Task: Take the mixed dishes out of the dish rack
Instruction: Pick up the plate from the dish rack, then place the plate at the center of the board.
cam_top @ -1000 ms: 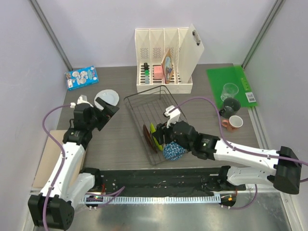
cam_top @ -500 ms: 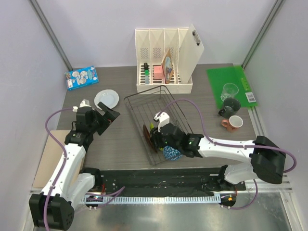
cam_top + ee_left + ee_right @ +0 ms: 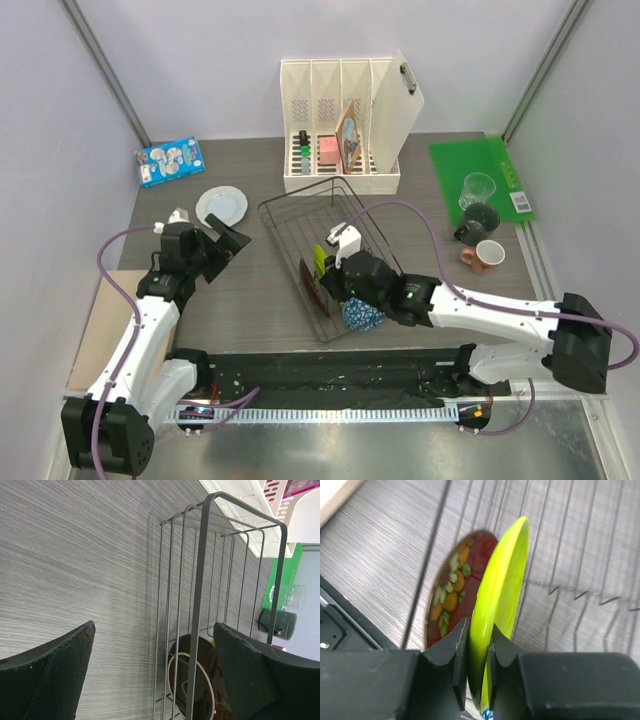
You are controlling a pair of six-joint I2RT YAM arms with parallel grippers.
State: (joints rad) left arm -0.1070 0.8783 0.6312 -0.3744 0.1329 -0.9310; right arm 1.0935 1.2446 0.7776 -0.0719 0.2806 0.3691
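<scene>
Lime-green plate, upright on edge, is pinched at its rim by the right pincer inside the dish rack, just beside the red floral plate. The left pincer hangs spread over the surface beside the rack.

Right gripper grips lime-green plate in dish rack.

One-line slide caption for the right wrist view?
Right pincer gripping lime-green plate, red floral plate beside it, in dark wire dish rack.
</scene>
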